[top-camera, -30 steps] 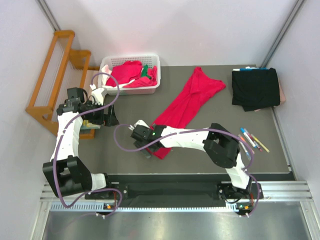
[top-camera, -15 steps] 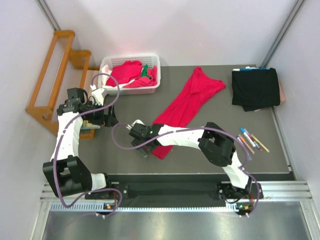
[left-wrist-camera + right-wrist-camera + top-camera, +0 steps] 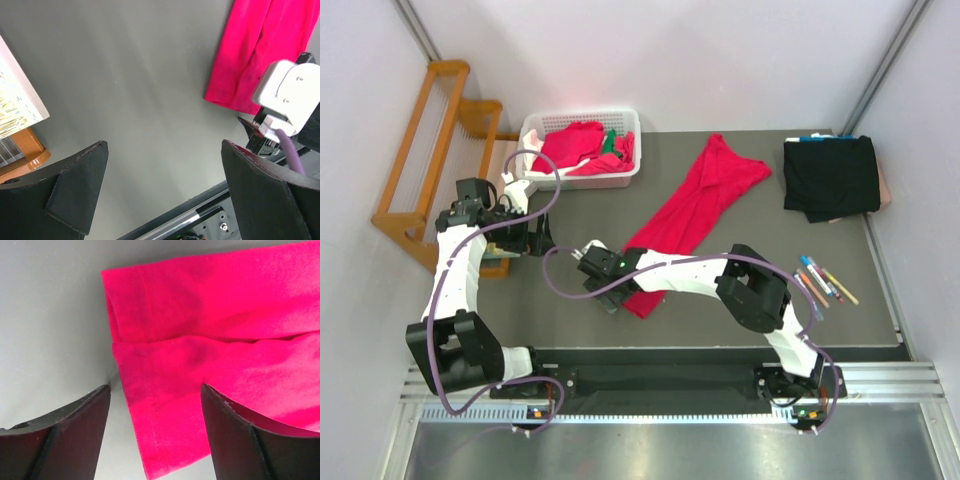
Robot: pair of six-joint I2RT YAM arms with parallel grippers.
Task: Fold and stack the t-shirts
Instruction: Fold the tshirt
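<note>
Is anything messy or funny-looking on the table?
Yes. The red t-shirt in the middle lies slantwise and bunched into a long strip, not folded. More red shirts sit heaped in the white basket. A few coloured pens lie loose at the right edge of the table.

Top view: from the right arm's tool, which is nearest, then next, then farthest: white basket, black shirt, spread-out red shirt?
1. The spread-out red shirt: centre, its near hem lies at the right tool.
2. The white basket: back left.
3. The black shirt: back right corner.
</note>
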